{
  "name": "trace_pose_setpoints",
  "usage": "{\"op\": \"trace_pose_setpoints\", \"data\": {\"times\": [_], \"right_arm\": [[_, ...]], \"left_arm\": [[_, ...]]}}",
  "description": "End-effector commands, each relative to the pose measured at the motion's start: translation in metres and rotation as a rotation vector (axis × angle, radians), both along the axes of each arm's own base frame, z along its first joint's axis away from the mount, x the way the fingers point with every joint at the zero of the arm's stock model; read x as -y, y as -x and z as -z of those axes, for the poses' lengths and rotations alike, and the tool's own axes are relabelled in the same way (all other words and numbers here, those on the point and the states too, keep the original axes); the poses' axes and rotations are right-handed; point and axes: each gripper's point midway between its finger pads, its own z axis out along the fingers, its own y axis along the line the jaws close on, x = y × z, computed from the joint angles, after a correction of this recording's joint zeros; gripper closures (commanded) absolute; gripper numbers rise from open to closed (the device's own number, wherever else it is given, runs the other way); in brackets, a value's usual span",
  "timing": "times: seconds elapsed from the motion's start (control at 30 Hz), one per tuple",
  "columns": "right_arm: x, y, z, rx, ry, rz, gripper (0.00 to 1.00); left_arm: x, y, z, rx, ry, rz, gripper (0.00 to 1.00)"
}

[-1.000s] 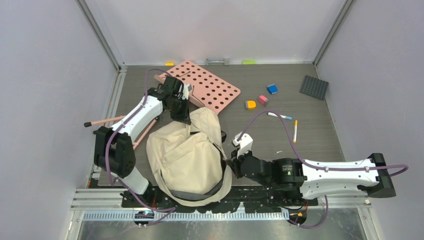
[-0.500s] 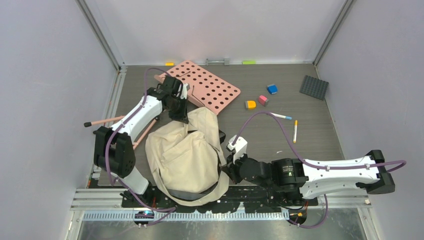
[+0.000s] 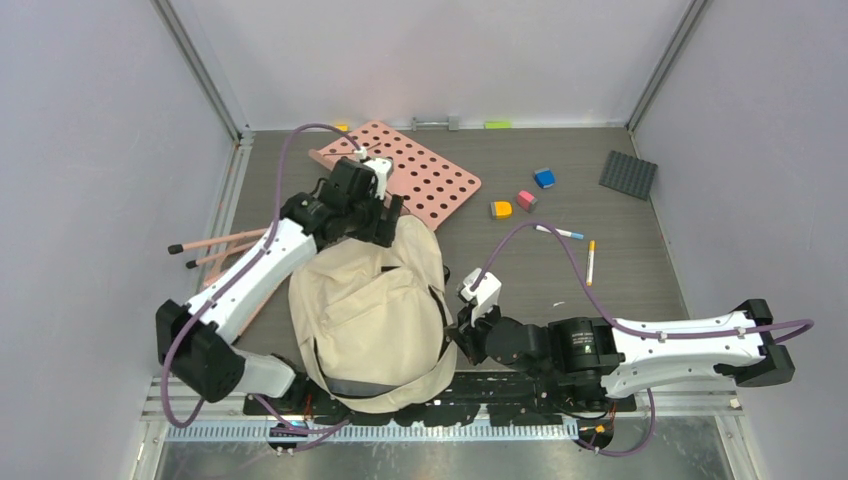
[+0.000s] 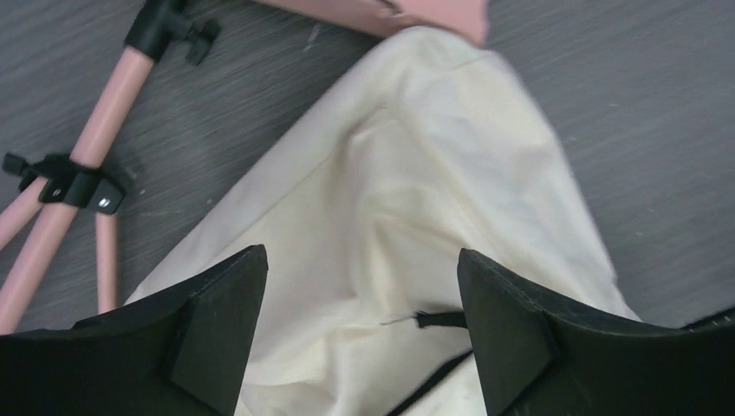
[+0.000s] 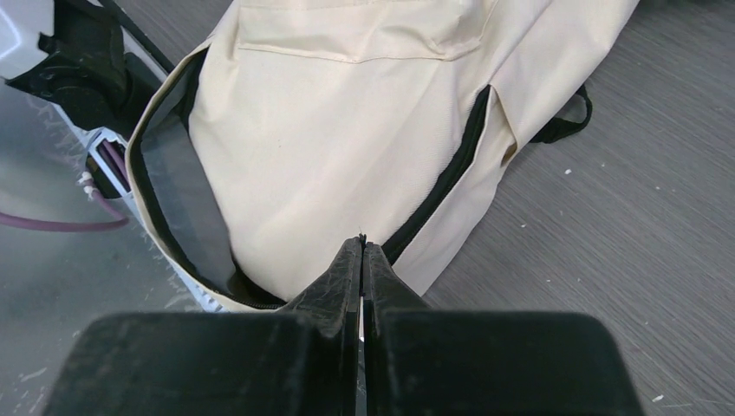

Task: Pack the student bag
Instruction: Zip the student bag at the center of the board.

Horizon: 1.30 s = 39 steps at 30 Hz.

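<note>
The left arm has swung out and the left gripper (image 4: 360, 269) has let go, its jaws now wide over the bag's top and holding nothing. The cream fabric backpack (image 3: 370, 310) has slumped flat at the near-left of the dark table (image 3: 620, 250). Its long axis runs near to far, with its top pointing at the one pink perforated board (image 3: 420, 175) by the far edge. The right gripper (image 5: 361, 249) is pressed shut at the bag's right-side zipper; I cannot tell whether it pinches anything. One dark grey studded plate (image 3: 628, 174) sits near the far-right corner. Left of it lie two pens, white (image 3: 560, 232) and yellow (image 3: 590, 262), and three small blocks: orange (image 3: 501, 209), pink (image 3: 526, 199), blue (image 3: 544, 178).
</note>
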Motion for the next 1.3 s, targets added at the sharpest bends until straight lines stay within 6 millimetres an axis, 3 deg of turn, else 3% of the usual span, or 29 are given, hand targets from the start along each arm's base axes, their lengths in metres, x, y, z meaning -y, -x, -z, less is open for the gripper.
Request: {"op": "trace_pose_setpoints", "data": {"times": [0.0, 0.27, 0.4, 0.6, 0.87, 1.1, 1.27], "right_arm": [[0.000, -0.012, -0.020, 0.054, -0.069, 0.067, 0.99], [-0.004, -0.014, -0.012, 0.058, -0.058, 0.082, 0.99], [-0.005, -0.014, -0.011, 0.059, -0.068, 0.076, 0.99], [-0.005, -0.014, -0.006, 0.060, -0.067, 0.075, 0.99], [-0.012, -0.012, -0.001, 0.066, -0.050, 0.060, 0.99], [-0.016, -0.012, 0.004, 0.071, -0.031, 0.052, 0.99], [-0.019, -0.011, 0.002, 0.070, -0.039, 0.041, 0.99]], "left_arm": [[0.035, 0.018, -0.025, 0.083, 0.056, 0.091, 0.16], [0.079, 0.057, 0.009, -0.078, 0.081, 0.142, 0.09], [0.086, 0.061, 0.029, -0.116, 0.039, 0.126, 0.08], [0.103, 0.063, 0.043, -0.151, 0.104, 0.094, 0.09], [0.126, 0.060, 0.047, -0.158, 0.195, 0.077, 0.23], [0.133, 0.061, 0.029, -0.099, 0.256, 0.056, 0.24], [0.129, 0.065, 0.042, -0.127, 0.251, 0.027, 0.30]]}}
